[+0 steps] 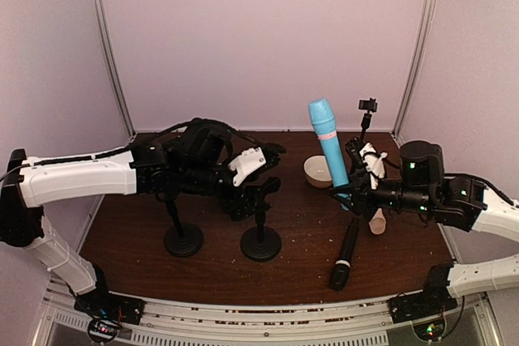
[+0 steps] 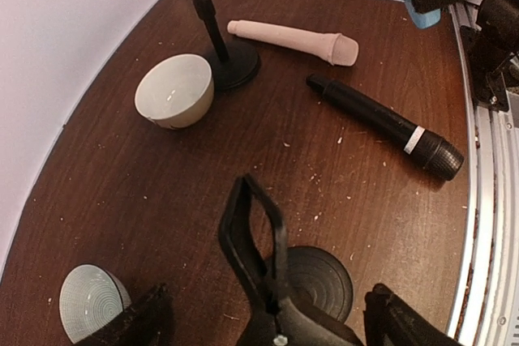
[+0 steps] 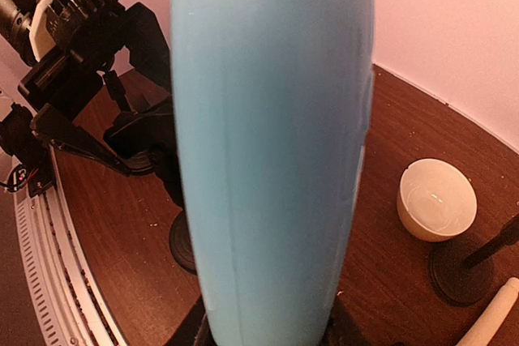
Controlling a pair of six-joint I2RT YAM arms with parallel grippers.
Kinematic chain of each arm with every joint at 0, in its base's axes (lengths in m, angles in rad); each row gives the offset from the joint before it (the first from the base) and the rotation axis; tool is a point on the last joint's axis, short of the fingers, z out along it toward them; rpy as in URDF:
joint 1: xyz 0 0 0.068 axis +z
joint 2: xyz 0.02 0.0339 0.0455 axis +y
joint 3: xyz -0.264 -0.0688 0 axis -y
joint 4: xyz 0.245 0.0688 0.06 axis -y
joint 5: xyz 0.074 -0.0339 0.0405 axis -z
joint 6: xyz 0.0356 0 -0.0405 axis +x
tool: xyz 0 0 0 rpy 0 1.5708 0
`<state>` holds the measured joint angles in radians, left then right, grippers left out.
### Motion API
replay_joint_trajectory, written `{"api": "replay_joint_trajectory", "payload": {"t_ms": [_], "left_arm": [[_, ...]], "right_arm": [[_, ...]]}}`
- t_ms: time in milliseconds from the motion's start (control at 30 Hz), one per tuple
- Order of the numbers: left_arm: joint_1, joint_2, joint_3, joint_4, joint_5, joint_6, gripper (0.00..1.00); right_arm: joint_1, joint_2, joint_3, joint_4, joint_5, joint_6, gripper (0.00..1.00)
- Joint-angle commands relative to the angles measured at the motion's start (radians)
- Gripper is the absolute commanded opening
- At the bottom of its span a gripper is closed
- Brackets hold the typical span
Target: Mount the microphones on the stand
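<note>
A: State of left fingers [image 2: 142,318]?
B: Spread wide, gripping nothing. Black clip [image 2: 255,228] of a stand between them, touching neither. Round stand base [image 2: 320,281] straight below the gap.
A: And right fingers [image 1: 355,192]?
B: Clamped on the lower end of the light blue microphone [image 1: 328,142]. Upright, head up, clear of the surface [image 1: 138,224].
A: Other two?
B: Black microphone [image 2: 381,123] flat on the surface, ahead and to the right of left fingers, on the near side of right fingers in the top view. Cream-beige microphone [image 2: 292,40] flat too, beyond the black one and apart from it, thin end just beside the base of a second stand [image 2: 231,66]. Neither clipped to anything.
A: Rest?
B: Cream bowl [image 2: 174,91] ahead-left of left fingers, just beside that second stand. Grey ribbed bowl [image 2: 89,301] close beside the left-hand finger. Third stand [image 1: 183,241] back behind left fingers, under the arm.
</note>
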<state>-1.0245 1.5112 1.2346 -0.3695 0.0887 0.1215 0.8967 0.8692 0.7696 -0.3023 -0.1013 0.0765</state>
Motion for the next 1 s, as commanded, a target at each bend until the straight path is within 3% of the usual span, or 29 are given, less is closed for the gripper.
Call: {"api": "replay_joint_trajectory", "payload": {"t_ms": [0,500,767,967], "left_arm": [[0.01,-0.002,0.014,0.041,0.004,0.024,0.8],[0.048,-0.02,0.005,-0.041,0.053,0.009,0.63],[0.053,-0.03,0.003,-0.046,0.088,0.072,0.29],[0.055,-0.066,-0.046,0.003,0.123,0.116,0.19]], "right_arm": [[-0.01,0.016,0.023,0.049,-0.028,0.004,0.11],[-0.011,0.052,0.03,0.067,-0.032,-0.002,0.12],[-0.012,0.055,0.024,0.08,-0.056,-0.013,0.12],[-0.011,0.04,-0.019,0.136,-0.09,-0.024,0.13]]}}
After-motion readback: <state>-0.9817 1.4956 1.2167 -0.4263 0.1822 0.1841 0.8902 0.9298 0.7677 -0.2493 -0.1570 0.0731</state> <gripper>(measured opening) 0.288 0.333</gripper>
